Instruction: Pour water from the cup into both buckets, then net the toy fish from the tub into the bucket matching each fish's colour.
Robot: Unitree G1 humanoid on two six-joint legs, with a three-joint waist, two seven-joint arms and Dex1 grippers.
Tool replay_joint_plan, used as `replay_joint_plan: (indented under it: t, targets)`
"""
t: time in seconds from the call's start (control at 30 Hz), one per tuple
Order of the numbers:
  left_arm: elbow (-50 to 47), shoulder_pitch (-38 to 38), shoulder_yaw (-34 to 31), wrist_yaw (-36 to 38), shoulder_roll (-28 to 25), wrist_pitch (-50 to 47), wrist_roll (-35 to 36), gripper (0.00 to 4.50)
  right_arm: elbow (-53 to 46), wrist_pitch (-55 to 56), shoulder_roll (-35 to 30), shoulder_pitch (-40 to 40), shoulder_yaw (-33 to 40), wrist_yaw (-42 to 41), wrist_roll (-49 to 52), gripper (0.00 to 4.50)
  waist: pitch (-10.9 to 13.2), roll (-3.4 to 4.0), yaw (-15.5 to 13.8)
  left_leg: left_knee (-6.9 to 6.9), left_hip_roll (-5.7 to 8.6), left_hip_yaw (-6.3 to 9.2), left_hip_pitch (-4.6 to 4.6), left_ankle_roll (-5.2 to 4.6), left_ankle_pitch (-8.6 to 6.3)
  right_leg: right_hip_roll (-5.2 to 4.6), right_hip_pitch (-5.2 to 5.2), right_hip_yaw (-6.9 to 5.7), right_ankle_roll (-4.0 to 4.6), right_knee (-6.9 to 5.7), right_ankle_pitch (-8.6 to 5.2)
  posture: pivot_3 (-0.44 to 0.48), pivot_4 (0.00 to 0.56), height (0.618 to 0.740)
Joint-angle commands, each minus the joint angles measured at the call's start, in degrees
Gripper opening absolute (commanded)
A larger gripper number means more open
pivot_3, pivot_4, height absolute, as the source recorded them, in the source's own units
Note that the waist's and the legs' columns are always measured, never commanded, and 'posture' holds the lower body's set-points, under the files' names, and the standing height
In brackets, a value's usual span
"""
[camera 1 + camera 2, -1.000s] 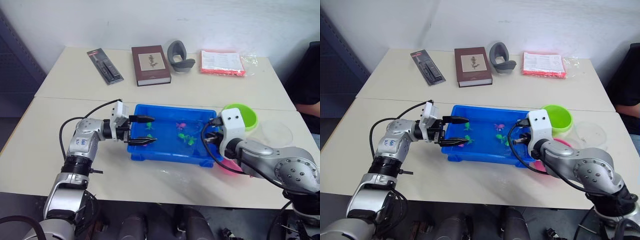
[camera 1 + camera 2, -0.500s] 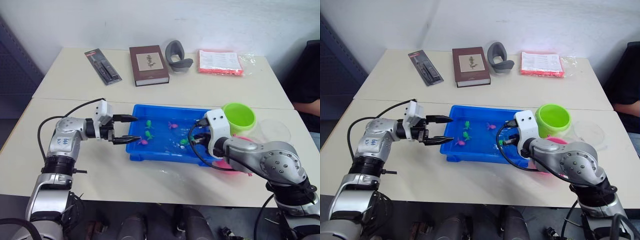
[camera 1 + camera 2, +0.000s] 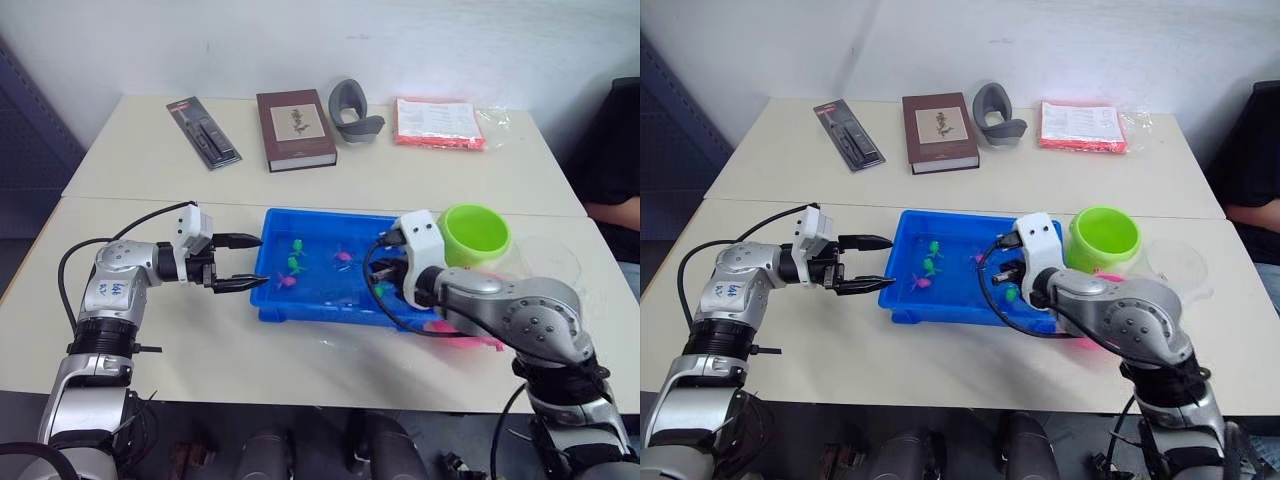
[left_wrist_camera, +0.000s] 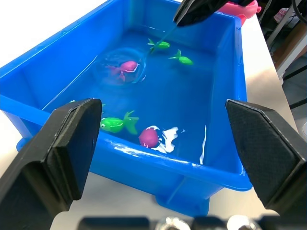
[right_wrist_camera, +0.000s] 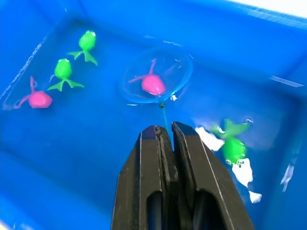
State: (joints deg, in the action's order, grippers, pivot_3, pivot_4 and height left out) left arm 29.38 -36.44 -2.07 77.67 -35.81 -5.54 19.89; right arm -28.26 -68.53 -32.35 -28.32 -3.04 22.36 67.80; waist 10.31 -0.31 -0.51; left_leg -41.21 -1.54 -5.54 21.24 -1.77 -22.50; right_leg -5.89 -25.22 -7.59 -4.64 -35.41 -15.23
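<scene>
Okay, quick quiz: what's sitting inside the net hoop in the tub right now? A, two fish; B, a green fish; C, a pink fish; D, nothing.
C: in the right wrist view a single pink fish lies within the net hoop, with the green fish outside it.

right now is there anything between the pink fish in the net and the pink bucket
Yes, a loose green fish that I can see. The pink fish sits inside the net in the tub; the tub's wall and the right gripper and arm lie toward the pink bucket, so lift it over.
</scene>
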Motion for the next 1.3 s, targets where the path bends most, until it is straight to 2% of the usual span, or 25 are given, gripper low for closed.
replay_joint_plan:
  t: [0.03, 0.17, 0.37, 0.53, 0.67, 0.77, 0.87, 1.03, 1.3]
  targets:
    - [-2.8, -0.1, -1.1, 0.7, -0.3, -0.6, 1.6, 4.44, -9.7, 2.6, -2.9, 4.9, 5.7, -5.4, 1.8, 0.0, 0.0, 0.0, 0.0, 0.0, 0.0, 0.0, 0.0, 0.0, 0.0, 0.0, 0.0, 0.0, 0.0, 0.0, 0.0, 0.0, 0.15, 0.74]
    - [-4.2, -0.3, -0.9, 1.1, 0.3, -1.8, 2.2, 4.44, -16.8, 6.7, -6.5, 11.3, 8.4, -12.8, -1.2, 0.0, 0.0, 0.0, -0.2, -0.02, 0.01, -0.04, -0.01, 0.0, 0.0, 0.01, 0.0, 0.03, 0.0, -0.01, 0.0, 0.0, 0.15, 0.74]
    - [-5.2, -2.8, 0.4, 1.6, 3.7, -3.1, 3.1, 4.44, -25.0, 11.2, -9.6, 25.7, 19.3, -14.3, 0.2, 0.0, 0.0, -0.01, -1.0, -0.02, 0.04, -0.05, -0.06, 0.0, 0.0, 0.04, 0.01, 0.06, 0.0, -0.06, 0.0, 0.0, 0.15, 0.74]
    - [-7.8, -4.7, 3.1, 2.5, 6.8, -6.3, 3.3, 4.44, -31.4, 19.2, -10.4, 43.4, 32.8, -19.9, 0.3, 0.0, 0.0, -0.03, -1.1, -0.07, 0.06, 0.02, -0.12, -0.01, 0.0, 0.13, 0.12, 0.11, -0.03, -0.02, 0.02, 0.0, 0.15, 0.74]
    - [-8.9, -5.1, 4.2, 2.8, 8.0, -7.5, 3.3, 4.44, -31.7, 29.5, -10.1, 56.7, 39.7, -25.3, -3.1, 0.0, 0.0, -0.03, -1.0, -0.04, 0.09, 0.0, -0.24, -0.01, 0.01, 0.19, 0.22, 0.23, -0.07, 0.01, 0.04, 0.0, 0.15, 0.74]
    - [-9.3, -5.7, 4.8, 2.8, 9.1, -8.4, 3.4, 4.44, -31.7, 40.9, -5.0, 69.4, 43.8, -30.8, -12.7, 0.0, 0.0, -0.03, -1.0, -0.01, 0.01, -0.01, -0.32, 0.0, 0.01, 0.31, 0.31, 0.27, -0.07, 0.04, 0.04, 0.0, 0.15, 0.74]
    - [-9.3, -6.0, 5.3, 3.5, 9.6, -8.7, 3.5, 4.44, -31.7, 48.0, -0.8, 76.1, 43.6, -33.9, -21.4, 0.0, 0.0, -0.03, -0.9, 0.06, -0.02, -0.06, -0.57, 0.04, 0.0, 0.36, 0.52, 0.36, -0.07, 0.08, 0.03, 0.0, 0.15, 0.74]
    - [-8.1, -6.8, 6.0, 4.3, 11.2, -8.0, 3.1, 4.44, -30.0, 56.4, 5.9, 78.9, 41.9, -37.9, -36.9, 0.0, 0.0, -0.02, -0.7, 0.19, -0.05, -0.33, -0.98, 0.09, -0.04, 0.39, 0.7, 1.02, -0.05, 0.3, 0.01, 0.0, 0.15, 0.74]
    - [-7.9, -7.0, 6.4, 4.4, 12.3, -7.7, 3.0, 4.44, -22.2, 73.7, 9.5, 79.8, 36.7, -40.7, -66.4, 0.0, 0.0, -0.02, -0.8, 0.18, -0.04, -0.48, -1.02, 0.11, -0.05, 0.45, 0.63, 1.35, 0.01, 0.22, -0.02, 0.0, 0.15, 0.74]
